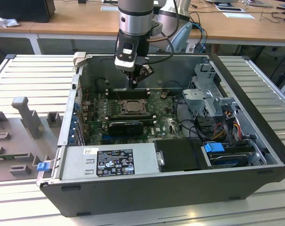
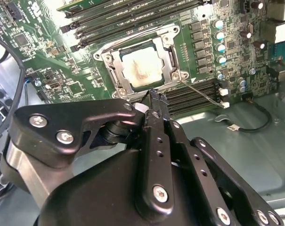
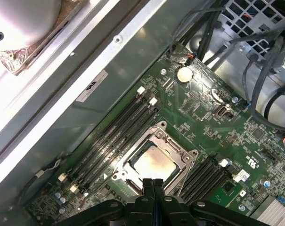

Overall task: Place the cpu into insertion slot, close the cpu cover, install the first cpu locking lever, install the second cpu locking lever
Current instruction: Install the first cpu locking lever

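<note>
- We see the end effector (image 3: 152,181) with its fingers pressed together, pinching nothing, its tips near the cpu cover (image 3: 180,153).
- The cpu (image 2: 141,68) lies in the insertion slot (image 2: 135,47), with the cover's frame down around it.
- The chip hides the slot's contacts.
- A thin lever (image 2: 203,93) juts out beside black memory slots (image 3: 116,136).
</note>
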You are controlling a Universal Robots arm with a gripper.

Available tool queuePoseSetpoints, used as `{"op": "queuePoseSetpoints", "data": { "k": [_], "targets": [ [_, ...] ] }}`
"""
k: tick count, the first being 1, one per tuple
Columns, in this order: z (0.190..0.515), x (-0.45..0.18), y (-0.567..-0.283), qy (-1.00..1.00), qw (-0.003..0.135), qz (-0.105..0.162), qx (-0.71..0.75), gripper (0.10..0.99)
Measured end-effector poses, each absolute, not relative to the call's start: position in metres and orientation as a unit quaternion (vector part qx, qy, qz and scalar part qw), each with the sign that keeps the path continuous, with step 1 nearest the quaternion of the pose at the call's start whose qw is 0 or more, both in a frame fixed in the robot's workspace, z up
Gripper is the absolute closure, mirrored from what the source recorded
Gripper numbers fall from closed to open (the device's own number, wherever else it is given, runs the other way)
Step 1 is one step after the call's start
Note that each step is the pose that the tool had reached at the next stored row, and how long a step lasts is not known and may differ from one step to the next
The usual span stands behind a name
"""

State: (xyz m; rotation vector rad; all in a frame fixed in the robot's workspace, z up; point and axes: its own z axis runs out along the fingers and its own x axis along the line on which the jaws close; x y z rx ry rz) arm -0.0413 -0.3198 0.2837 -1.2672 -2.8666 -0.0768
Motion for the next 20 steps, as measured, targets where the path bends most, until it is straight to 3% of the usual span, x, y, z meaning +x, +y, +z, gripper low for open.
{"op": "queuePoseSetpoints", "data": {
  "k": [20],
  "targets": [
    [0.2837, -0.0413, -0.3197, -0.944, 0.005, -0.024, -0.33, 0.98]
  ]
}}
